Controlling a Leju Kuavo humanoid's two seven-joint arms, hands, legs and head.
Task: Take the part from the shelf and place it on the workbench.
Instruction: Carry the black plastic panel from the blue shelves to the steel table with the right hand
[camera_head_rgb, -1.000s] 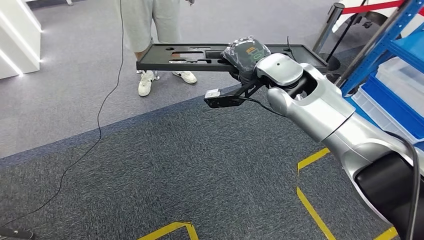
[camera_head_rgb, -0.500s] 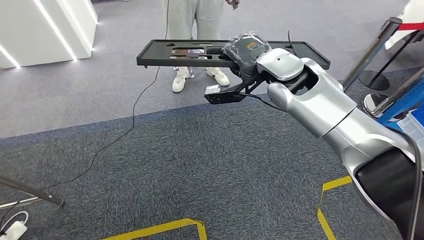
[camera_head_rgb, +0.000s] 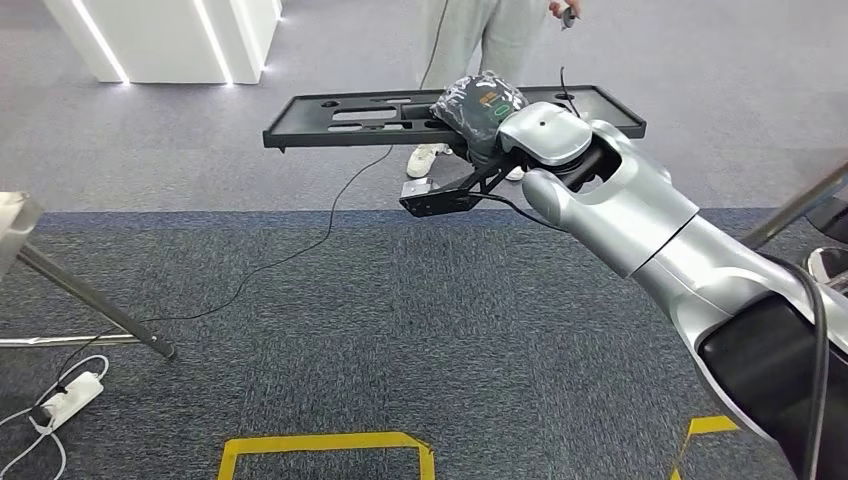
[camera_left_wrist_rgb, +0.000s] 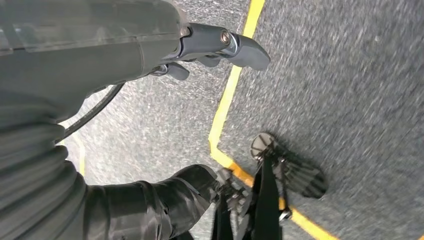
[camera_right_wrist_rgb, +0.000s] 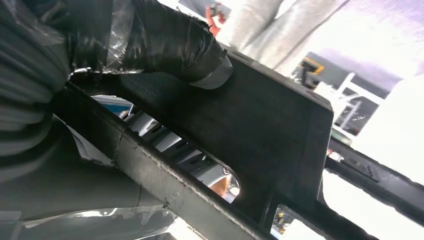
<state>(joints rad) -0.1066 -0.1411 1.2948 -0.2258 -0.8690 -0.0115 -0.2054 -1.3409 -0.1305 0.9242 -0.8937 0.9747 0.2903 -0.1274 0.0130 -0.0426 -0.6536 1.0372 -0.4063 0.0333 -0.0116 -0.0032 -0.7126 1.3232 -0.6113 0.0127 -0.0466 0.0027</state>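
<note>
One long flat black part (camera_head_rgb: 400, 115) with cutouts, gripped by the right hand (camera_head_rgb: 480, 105), hangs level over open carpet (camera_head_rgb: 400, 330); left hand (camera_left_wrist_rgb: 210, 50) holds nothing, fingers apart.

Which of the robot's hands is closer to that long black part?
The right hand: it grips the part near its middle, thumb pressed against its underside. The left hand hangs low over the carpet, holding nothing, away from the part.

Grey carpet floor (camera_head_rgb: 300, 330) with yellow tape lines (camera_head_rgb: 325, 442), black cable (camera_head_rgb: 290, 255), white power strip (camera_head_rgb: 68, 396).
</note>
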